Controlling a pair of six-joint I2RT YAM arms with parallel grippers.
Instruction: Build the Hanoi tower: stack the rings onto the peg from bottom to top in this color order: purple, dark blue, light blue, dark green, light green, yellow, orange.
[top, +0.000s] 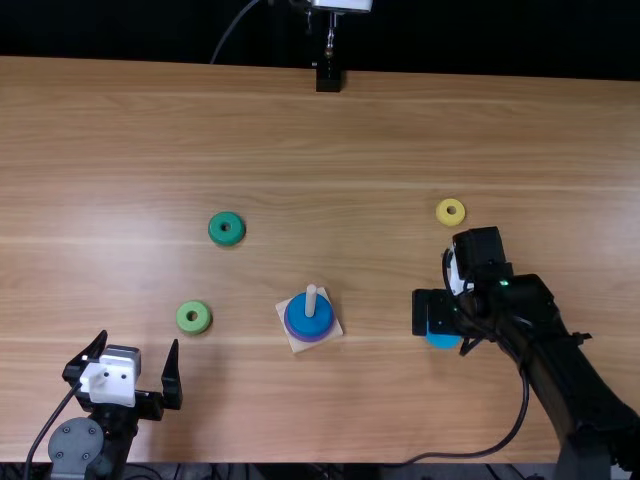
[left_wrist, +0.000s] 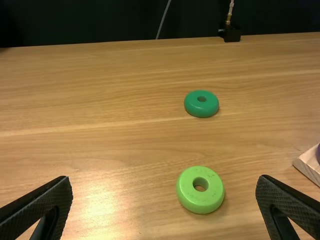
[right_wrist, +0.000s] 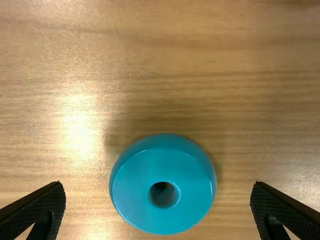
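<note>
two rings circle upright peg: purple ring at bottom, dark blue ring on top of it, square base beneath. right gripper wide, its fingers either side of light blue ring, apart from it; ring flat on table. left gripper wide too, near light green ring. dark green ring farther out. yellow ring beyond right gripper.
</note>
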